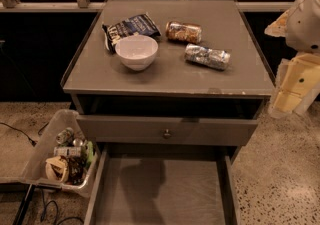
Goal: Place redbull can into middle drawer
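Observation:
The redbull can [207, 56], silver and blue and crinkled, lies on its side on the right part of the grey cabinet top [100, 76]. The middle drawer [160, 189] is pulled out at the bottom of the view, its flat grey floor bare. My gripper [291, 91] hangs at the right edge of the view, beyond the cabinet's right front corner, right of the can and lower in the picture. It holds nothing that I can see.
A white bowl [136, 51], a dark chip bag [131, 27] and a gold-brown can [183, 32] lie on the cabinet top. The upper drawer with a round knob [166, 133] is slightly out. A clear bin of trash [62, 156] stands on the floor at left.

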Tool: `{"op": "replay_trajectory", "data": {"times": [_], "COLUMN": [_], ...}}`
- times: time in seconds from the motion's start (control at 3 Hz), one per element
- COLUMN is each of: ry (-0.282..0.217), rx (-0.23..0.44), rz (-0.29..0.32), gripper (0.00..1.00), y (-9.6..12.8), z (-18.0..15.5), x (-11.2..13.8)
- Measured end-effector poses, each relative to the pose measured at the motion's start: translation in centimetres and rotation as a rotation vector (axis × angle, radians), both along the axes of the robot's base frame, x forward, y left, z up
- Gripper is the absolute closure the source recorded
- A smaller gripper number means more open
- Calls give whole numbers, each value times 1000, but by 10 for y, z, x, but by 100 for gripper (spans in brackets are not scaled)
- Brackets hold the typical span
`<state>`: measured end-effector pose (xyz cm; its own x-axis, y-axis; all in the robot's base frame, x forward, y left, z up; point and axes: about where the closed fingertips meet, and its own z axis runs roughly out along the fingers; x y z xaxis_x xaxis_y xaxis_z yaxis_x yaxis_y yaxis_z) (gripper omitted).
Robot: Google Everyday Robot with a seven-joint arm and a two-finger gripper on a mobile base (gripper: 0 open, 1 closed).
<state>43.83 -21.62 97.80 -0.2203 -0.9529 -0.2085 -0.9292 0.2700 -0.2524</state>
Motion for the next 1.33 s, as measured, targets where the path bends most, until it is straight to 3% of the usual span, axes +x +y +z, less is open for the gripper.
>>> {"op": "replay_trajectory", "data": {"times": [0.67, 1.33], "ry": [-38, -131], "rx": [-20, 86], "rz": [23, 71], "gripper": [0, 0], "y": [11, 18], "z": [8, 8], "x": [12, 64]}}
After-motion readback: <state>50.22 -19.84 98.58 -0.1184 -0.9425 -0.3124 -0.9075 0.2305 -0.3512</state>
